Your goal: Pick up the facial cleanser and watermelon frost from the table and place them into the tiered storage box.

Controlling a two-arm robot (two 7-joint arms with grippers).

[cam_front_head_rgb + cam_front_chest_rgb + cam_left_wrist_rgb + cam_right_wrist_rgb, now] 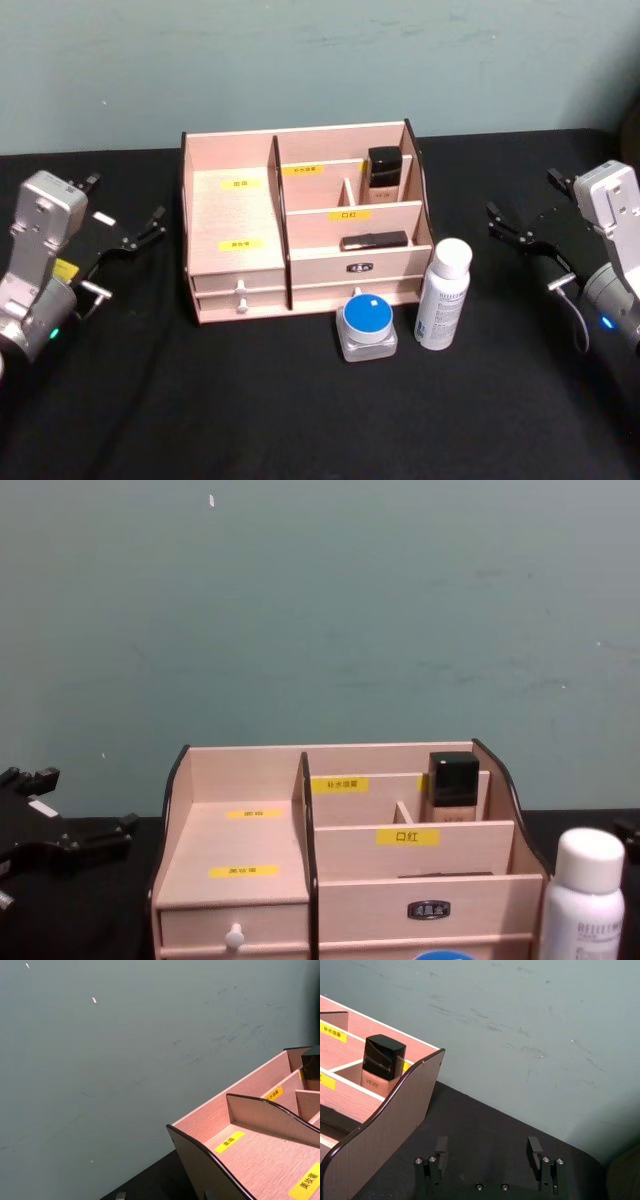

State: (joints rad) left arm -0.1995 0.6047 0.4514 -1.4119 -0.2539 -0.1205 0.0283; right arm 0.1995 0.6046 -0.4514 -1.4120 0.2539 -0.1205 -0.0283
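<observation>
A white bottle (443,293) with blue print too small to read stands upright on the black table (250,400), just beside the front right corner of the tiered storage box (230,136). Just to its left a squat clear jar with a blue lid (367,325) sits before the box's right-hand drawers. The box stands mid-table toward the back edge. Its yellow labels include 口红 (407,836) on a middle divider and 美妆蛋 (305,1185) on the left step. A dark-capped bottle marked VE·ZE (382,1065) stands in the back right compartment, and a black bar (373,240) lies in front of the 口红 divider. The left gripper (125,205) hovers near the table's left edge with its fingers spread. The right gripper (487,1150) is near the right edge, its fingers also apart and holding nothing.
</observation>
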